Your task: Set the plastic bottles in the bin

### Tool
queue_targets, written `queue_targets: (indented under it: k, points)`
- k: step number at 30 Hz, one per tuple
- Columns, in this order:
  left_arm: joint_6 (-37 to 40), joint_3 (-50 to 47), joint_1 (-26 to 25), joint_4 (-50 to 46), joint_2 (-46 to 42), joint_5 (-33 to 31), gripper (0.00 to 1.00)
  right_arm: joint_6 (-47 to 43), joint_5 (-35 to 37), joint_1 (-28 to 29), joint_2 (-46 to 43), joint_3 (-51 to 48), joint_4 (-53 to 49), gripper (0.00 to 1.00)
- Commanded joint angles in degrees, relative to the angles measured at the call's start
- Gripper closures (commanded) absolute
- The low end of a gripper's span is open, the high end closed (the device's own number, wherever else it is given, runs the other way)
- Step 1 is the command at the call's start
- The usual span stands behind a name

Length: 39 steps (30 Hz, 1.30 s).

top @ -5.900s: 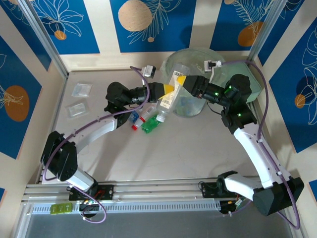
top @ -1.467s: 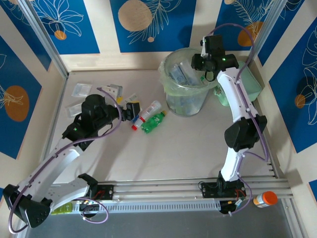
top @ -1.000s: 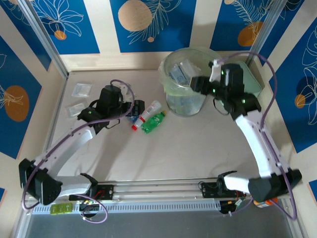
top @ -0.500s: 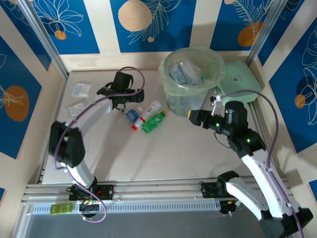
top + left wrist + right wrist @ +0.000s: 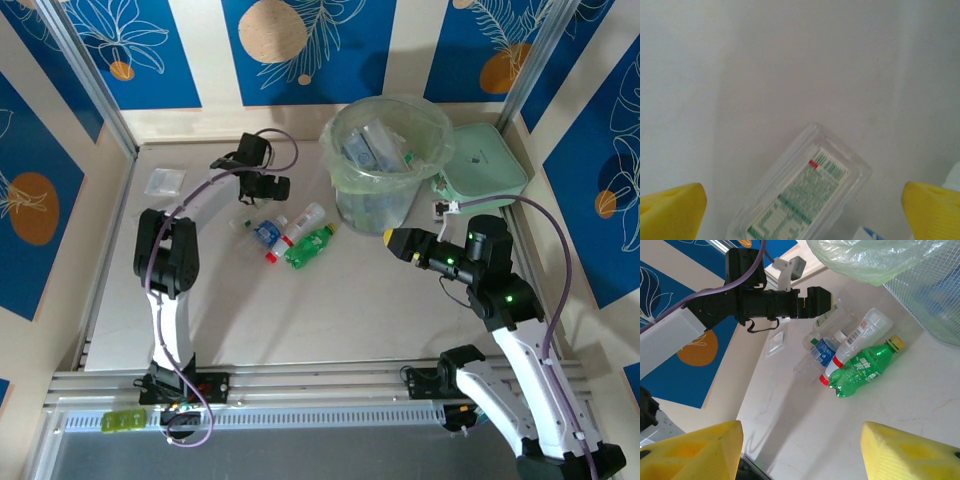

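Back of pale flat table (image 5: 350,320), right of centre: big round pale-green translucent plastic bin (image 5: 372,212), with crushed clear plastic bottles (image 5: 375,145) piled inside. Flat pale-green square lid (image 5: 485,160) just right of bin. Green plastic bottle (image 5: 308,247) lies on table, front-left of bin. White bottle with red cap (image 5: 303,220) right behind it, small blue-label clear bottle (image 5: 265,232) just left of that. Flat clear plastic packet (image 5: 165,181) sits well off left, near wall.

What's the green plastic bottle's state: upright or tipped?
Tipped. The green plastic bottle lies on its side on the pale table.
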Motion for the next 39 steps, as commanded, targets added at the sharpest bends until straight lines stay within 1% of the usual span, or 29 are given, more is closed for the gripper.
queue_targets:
  k: [1, 5, 9, 13, 15, 18, 21, 24, 26, 29, 31, 32, 33, 39]
  points:
    - [3.6, 3.9, 0.6, -4.8, 4.0, 2.7, 0.01, 0.9, -3.5, -1.0, 0.1, -0.8, 1.4, 0.36]
    - [4.5, 5.3, 0.9, -6.2, 6.6, 2.6, 0.01, 1.1, -4.4, -2.0, 0.7, -1.6, 2.1, 0.36]
    - [3.2, 5.2, 2.0, -5.7, 7.7, 1.7, 0.01, 1.6, -5.2, -2.5, 1.2, -2.1, 2.9, 0.36]
    - [1.7, 4.8, 3.4, -4.9, 8.3, 3.1, 0.00, 1.6, -5.5, -2.4, 2.3, -2.0, 3.3, 0.36]
    - [1.6, 4.8, 4.0, -4.8, 8.6, 3.7, 0.01, 1.6, -5.4, -2.5, 3.0, -1.7, 3.5, 0.36]
    - [1.1, 4.8, 5.0, -5.1, 9.2, 2.8, 0.01, 1.7, -5.7, -2.4, 3.9, -1.1, 4.0, 0.36]
    - [-0.2, 3.9, 6.5, -4.8, 9.3, 3.6, 0.04, 1.7, -5.7, -2.4, 4.6, -0.7, 4.3, 0.36]
    - [-1.3, 2.3, 7.7, -3.2, 8.7, 5.6, 0.11, 1.7, -5.7, -2.4, 5.2, -0.8, 4.6, 0.36]
    - [-1.8, 1.7, 7.9, -2.4, 8.6, 7.2, 0.18, 1.6, -5.7, -2.4, 5.6, -1.1, 5.0, 0.36]
    - [-2.1, 1.6, 8.0, -1.9, 8.5, 8.1, 0.33, 2.0, -5.1, -2.3, 5.7, -1.4, 5.0, 0.36]
    - [-2.4, 1.7, 8.0, -2.0, 8.4, 6.8, 0.43, 2.8, -5.8, -2.4, 5.5, -1.0, 5.6, 0.36]
    - [-2.4, 1.8, 8.1, -2.2, 8.3, 6.1, 0.46, 2.9, -5.9, -2.3, 5.5, -0.4, 5.5, 0.36]
    - [-2.3, 1.8, 8.2, -2.4, 8.1, 5.6, 0.48, 2.8, -5.8, -2.1, 5.5, 0.4, 5.1, 0.37]
    - [-3.2, 1.4, 8.5, -2.2, 3.6, 4.6, 0.52, 1.4, -4.1, -0.6, 5.4, 4.1, 2.0, 0.37]
